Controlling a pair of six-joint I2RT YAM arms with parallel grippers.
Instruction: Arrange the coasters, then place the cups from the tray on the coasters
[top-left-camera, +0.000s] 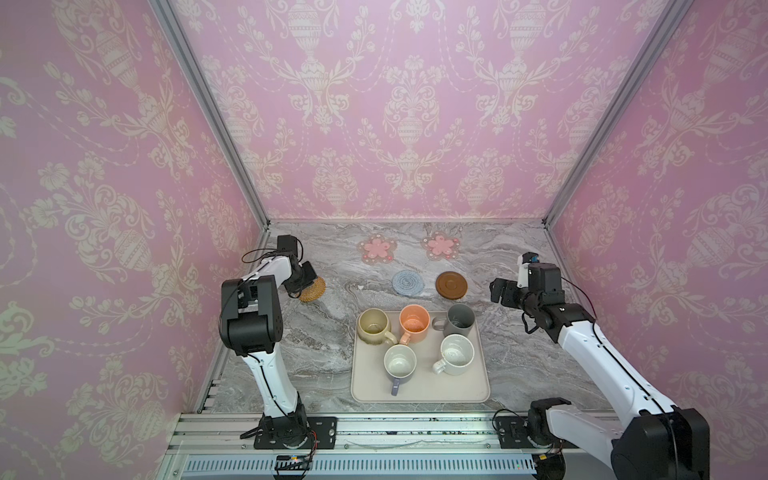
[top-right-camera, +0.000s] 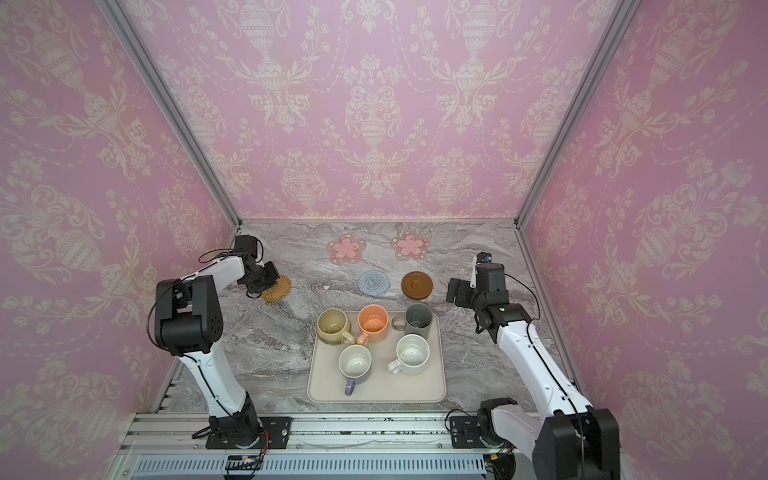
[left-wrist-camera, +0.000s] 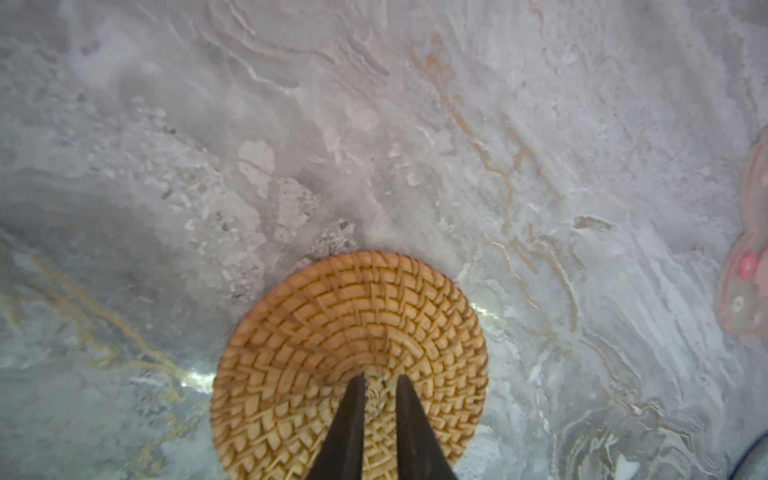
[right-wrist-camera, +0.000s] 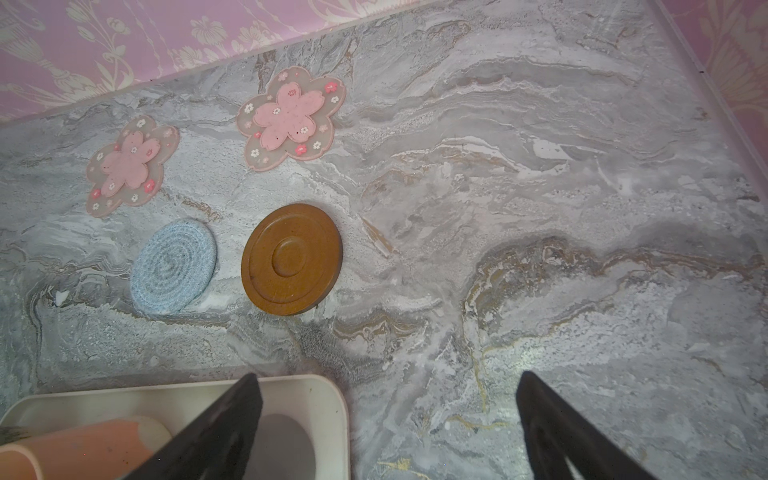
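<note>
Woven rattan round coaster (left-wrist-camera: 349, 324) is seen lying flat on the grey marble tabletop (top-left-camera: 324, 353), apart from the cream-beige square tray (top-left-camera: 419, 390). Its centre is touched by the left gripper (left-wrist-camera: 379, 380), jaws almost together, nothing clamped. The right gripper (right-wrist-camera: 387, 376) is held near the tray, jaws wide apart. If dragged, the coaster could be lost from under the tips
</note>
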